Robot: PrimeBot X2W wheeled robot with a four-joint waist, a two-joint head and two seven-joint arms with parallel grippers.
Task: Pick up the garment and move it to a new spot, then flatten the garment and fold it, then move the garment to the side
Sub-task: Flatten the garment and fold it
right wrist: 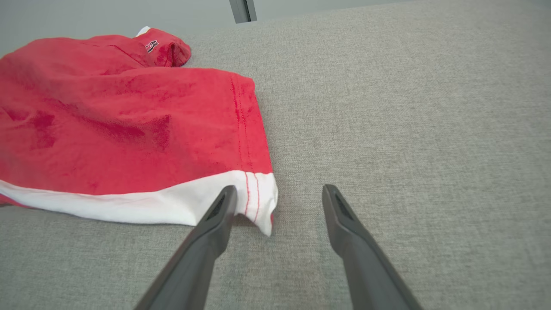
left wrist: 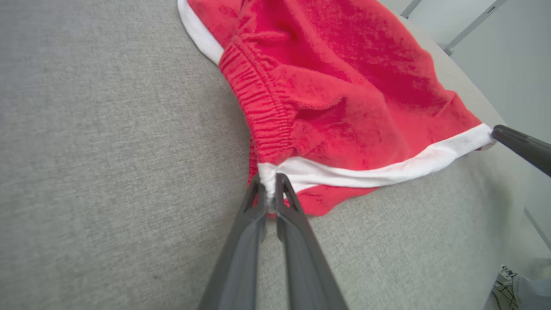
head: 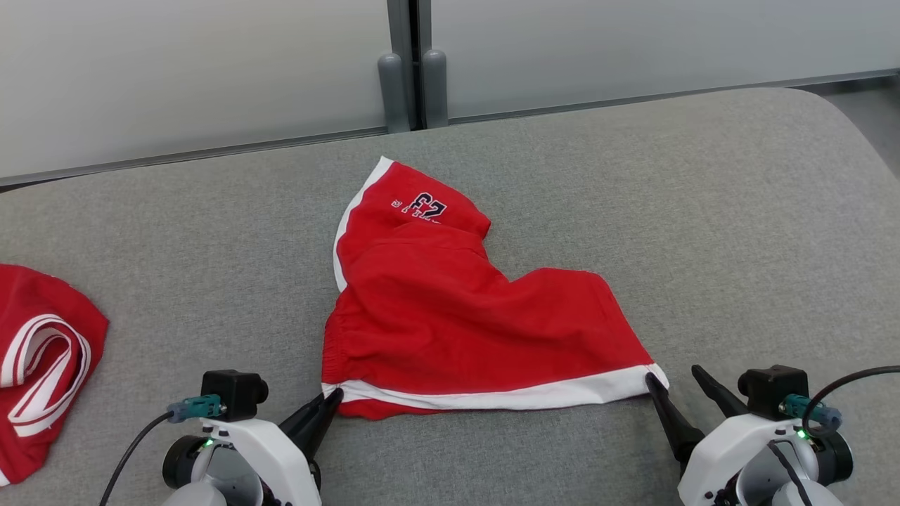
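The garment (head: 457, 316) is a pair of red shorts with white trim and a dark number print, lying loosely folded on the grey padded surface (head: 703, 232). My left gripper (head: 330, 402) is shut on the near-left corner of its white hem; in the left wrist view the fingers pinch the bunched white band (left wrist: 268, 178). My right gripper (head: 673, 379) stands open at the near-right corner. In the right wrist view its left finger (right wrist: 224, 206) lies on the white hem of the garment (right wrist: 129, 125), and the hem corner hangs between the two fingers.
A second red garment with white stripes (head: 39, 358) lies at the left edge of the surface. A pale wall with grey posts (head: 415, 84) runs behind the far edge. Some cables and a pale object show beyond the table edge in the left wrist view.
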